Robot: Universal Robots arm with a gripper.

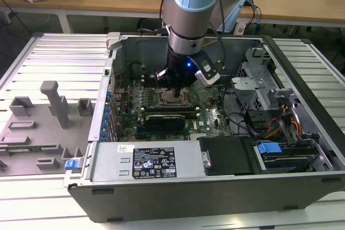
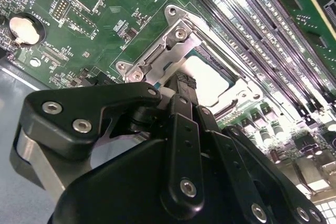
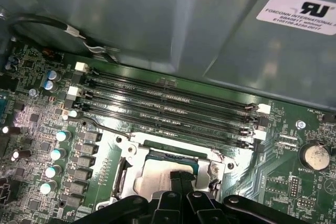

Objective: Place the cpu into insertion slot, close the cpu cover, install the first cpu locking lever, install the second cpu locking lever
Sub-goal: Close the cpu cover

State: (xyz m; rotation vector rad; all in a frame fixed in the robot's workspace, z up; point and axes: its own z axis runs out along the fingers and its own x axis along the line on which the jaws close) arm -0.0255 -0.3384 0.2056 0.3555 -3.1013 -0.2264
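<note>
I see the open computer case (image 1: 215,192), with a labelled power supply (image 1: 110,164) and a black graphics card (image 1: 164,118) inside it. Grey fixture blocks (image 1: 56,103) stand outside the case, on the exterior view's left. Long memory slots (image 3: 168,103) and a coin battery (image 3: 314,157) lie inside it.

Ribbed table (image 1: 54,57) (computer case (image 1: 215,197), grey fixtures (image 1: 56,103))

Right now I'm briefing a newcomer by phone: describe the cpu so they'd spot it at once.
Inside the open computer case, find the green circuit board. Beside its long black memory slots sits a square metal-rimmed insertion slot; the cpu is the flat, pale silver-grey square in it, the one plain metal face among dark, component-studded surroundings.
</note>
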